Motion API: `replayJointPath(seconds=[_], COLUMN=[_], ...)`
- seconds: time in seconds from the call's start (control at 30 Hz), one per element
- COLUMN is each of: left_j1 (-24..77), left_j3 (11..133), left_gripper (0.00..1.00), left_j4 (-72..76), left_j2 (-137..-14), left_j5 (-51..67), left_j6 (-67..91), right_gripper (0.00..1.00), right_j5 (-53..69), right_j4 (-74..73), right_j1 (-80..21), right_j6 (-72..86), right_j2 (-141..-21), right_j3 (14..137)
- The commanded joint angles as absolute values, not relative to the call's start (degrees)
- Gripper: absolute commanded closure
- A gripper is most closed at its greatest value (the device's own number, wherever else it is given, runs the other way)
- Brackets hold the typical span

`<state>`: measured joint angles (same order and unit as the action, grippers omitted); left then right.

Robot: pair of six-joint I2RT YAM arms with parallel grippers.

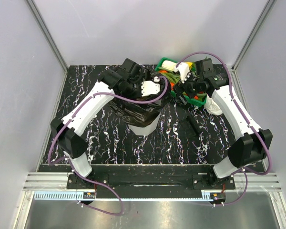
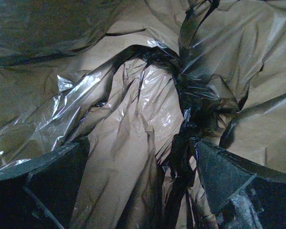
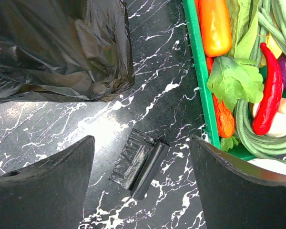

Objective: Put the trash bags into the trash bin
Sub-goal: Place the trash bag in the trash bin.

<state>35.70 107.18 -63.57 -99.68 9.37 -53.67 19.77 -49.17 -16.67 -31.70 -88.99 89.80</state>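
Note:
A large crinkled black trash bag [image 1: 133,110] is spread over the mouth of the white translucent trash bin [image 1: 148,128] at the table's middle. My left gripper [image 1: 153,88] is at the bin's mouth. In the left wrist view it [image 2: 140,181] is open, with the bag's film [image 2: 133,119] filling the view and lying between the fingers. A small folded black trash bag [image 1: 193,125] lies flat on the table right of the bin. My right gripper [image 3: 142,183] is open above that bundle [image 3: 139,163], apart from it. It also shows in the top view [image 1: 183,90].
A shallow green tray [image 1: 161,62] of vegetables stands at the back right; its rim [image 3: 196,71] runs close to my right finger. The spread bag's edge [image 3: 62,52] hangs at the right wrist view's upper left. Grey walls enclose the marbled black table [image 1: 86,95].

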Motion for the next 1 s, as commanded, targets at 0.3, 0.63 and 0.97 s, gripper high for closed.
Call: replayJointPath(seconds=[0.3,0.63,0.97], left_j1=[35.77,35.77,35.60], left_j3=[109.95,108.73,104.50], left_gripper=[0.01,0.01,0.01], left_j4=[-55.64,-51.61,-44.39], left_j2=[-97.56,-90.36,-80.25], left_j5=[3.96,3.25,4.92], left_j6=[-45.45,-43.34,-38.59], right_gripper=[0.14,0.14,0.14], right_j5=[23.56,23.56,24.35], right_j4=[-47.29,-47.29,-48.69], right_j1=[-16.70,-16.70,-16.70], right_j6=[-33.13,-33.22,-32.08], right_j2=[-85.61,-85.78,-83.68], right_j3=[89.39,89.21,92.63])
